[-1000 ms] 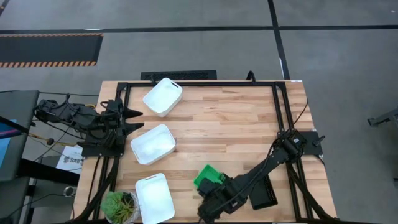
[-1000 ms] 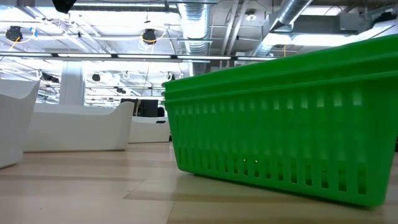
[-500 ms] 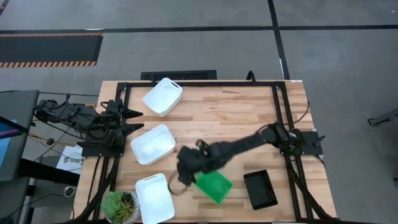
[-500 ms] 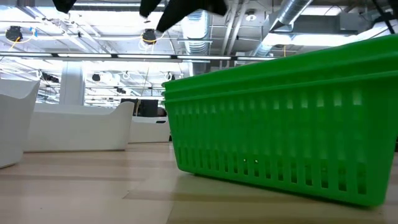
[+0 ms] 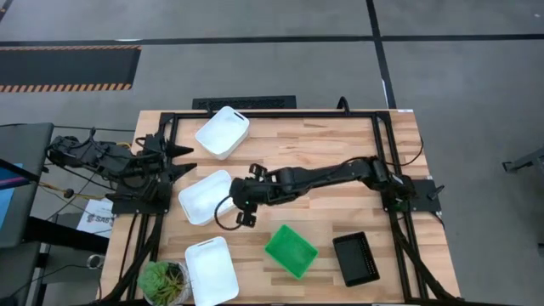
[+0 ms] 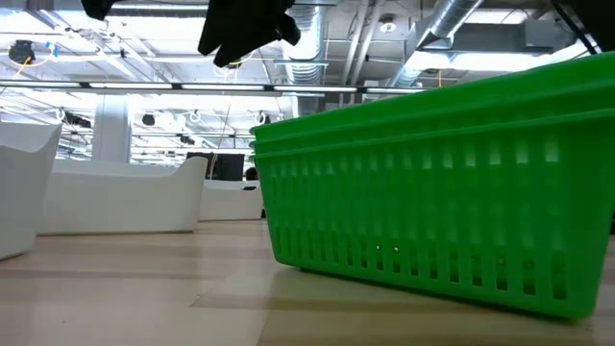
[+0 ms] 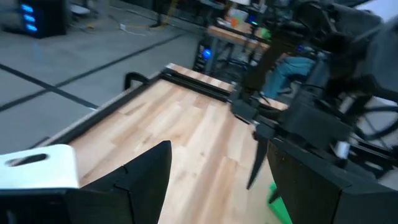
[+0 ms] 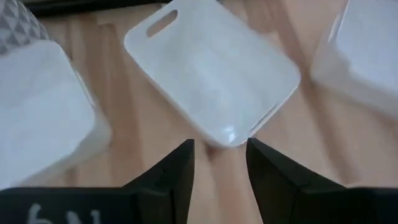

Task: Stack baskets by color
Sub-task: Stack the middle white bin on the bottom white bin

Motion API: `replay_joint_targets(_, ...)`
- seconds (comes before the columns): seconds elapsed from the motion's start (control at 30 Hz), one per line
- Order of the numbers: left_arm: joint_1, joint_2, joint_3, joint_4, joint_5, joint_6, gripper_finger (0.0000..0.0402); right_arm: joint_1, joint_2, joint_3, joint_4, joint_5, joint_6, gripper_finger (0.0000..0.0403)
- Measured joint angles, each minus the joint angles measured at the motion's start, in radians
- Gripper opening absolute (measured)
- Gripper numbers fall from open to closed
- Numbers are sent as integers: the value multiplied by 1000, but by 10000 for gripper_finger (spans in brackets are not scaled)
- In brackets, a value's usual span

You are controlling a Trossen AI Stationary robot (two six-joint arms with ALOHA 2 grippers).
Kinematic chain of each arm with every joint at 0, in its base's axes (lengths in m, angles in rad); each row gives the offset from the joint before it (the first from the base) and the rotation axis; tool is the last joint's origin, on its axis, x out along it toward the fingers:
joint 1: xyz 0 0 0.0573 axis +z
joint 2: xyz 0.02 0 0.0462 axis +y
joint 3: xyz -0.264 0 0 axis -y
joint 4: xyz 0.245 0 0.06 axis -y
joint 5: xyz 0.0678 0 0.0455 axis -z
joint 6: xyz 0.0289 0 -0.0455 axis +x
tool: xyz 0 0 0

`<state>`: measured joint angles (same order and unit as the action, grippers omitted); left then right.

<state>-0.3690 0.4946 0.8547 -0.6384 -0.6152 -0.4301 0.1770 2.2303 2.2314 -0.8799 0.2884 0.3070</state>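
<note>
Two end effectors are mine. My right end effector [image 5: 240, 201] hangs empty above the bench [image 5: 323, 161], its fingers [image 8: 177, 168] parted, just beside the middle white basket [image 5: 204, 197] at that basket's edge nearest the green basket stack [image 5: 291, 251]. My right arm stretches back from it across the bench towards its mount, beyond the black basket stack [image 5: 355, 258].

Taking the middle white basket as my landmark: another white basket [image 5: 223, 131] lies on the far side of it, near the bench's back edge, and a third white basket [image 5: 211, 270] lies on the near side, towards the front edge. The green basket stack sits to the right and nearer the front, apart from it, and the black basket stack lies farther right again. A potted plant [image 5: 162, 280] stands at the front left corner, beside the third white basket.

My left end effector [image 5: 180, 162] waits spread and empty at the bench's left edge, just off the middle white basket.
</note>
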Motion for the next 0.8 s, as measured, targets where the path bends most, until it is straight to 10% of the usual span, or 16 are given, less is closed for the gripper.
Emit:
replay_joint_targets(0.53,0,0,0,-3,-150,-21,254,-172,134,-3,137,17,28,164)
replay_joint_targets(0.8,0,0,0,-3,-150,-48,254,-117,149,0,188,-79,-335,164)
